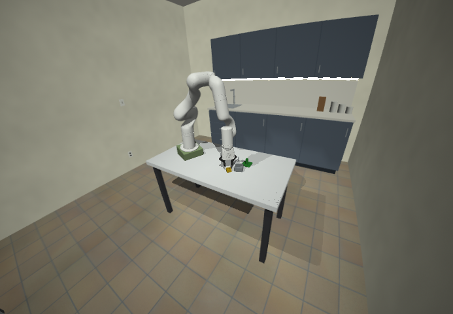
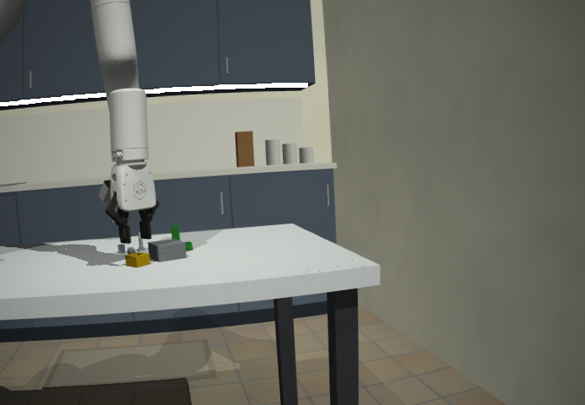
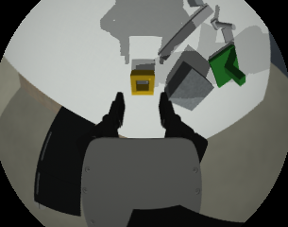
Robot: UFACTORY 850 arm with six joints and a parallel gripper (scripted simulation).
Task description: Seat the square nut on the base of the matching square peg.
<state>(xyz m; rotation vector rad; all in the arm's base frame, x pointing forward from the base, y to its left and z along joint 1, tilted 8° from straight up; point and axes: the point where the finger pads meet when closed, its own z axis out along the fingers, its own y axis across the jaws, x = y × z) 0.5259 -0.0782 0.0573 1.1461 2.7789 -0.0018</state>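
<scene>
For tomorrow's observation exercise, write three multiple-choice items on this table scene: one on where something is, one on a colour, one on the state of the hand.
1. Where is the yellow square nut?
A. On the table, beside the grey block
B. Between the hand's fingers
C. On the floor

2. What colour is the piece beyond the grey block?
A. Red
B. Green
C. Blue

3. How is the hand?
A. Shut on the nut
B. Open, holding nothing
C. Out of sight

Answers:
1. A: the exterior view shows the nut resting on the tabletop next to the block.
2. B: it shows bright green in every view.
3. B: the fingers stand apart above the nut with bare table between them.
</scene>
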